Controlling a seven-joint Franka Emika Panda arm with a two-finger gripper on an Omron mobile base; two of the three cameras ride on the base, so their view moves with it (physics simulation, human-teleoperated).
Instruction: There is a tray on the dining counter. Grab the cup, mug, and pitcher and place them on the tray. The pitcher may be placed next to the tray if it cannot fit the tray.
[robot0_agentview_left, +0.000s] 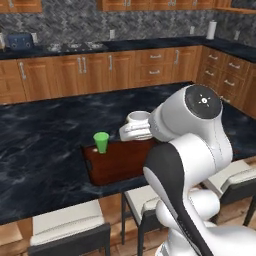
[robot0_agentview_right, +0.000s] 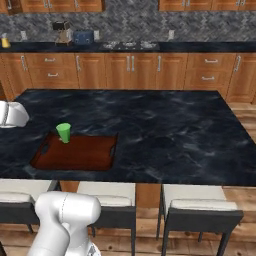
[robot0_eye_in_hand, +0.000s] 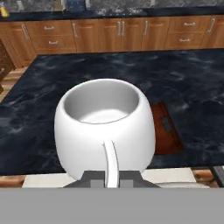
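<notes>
Right now the mug (robot0_eye_in_hand: 105, 127) sits up close against the claw (robot0_eye_in_hand: 111, 181), handle toward it, held up in front of the tray (robot0_agentview_left: 120, 162). The claw seems clamped on the handle. The cup (robot0_agentview_left: 101, 142) stands in the tray's far left corner.

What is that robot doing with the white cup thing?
The robot arm is carrying the mug in its claw, holding it up in the air. The green cup already stands upright on the tray, near a corner. The mug hangs close to the tray and has not been set down yet, so it will probably go there next.
</notes>
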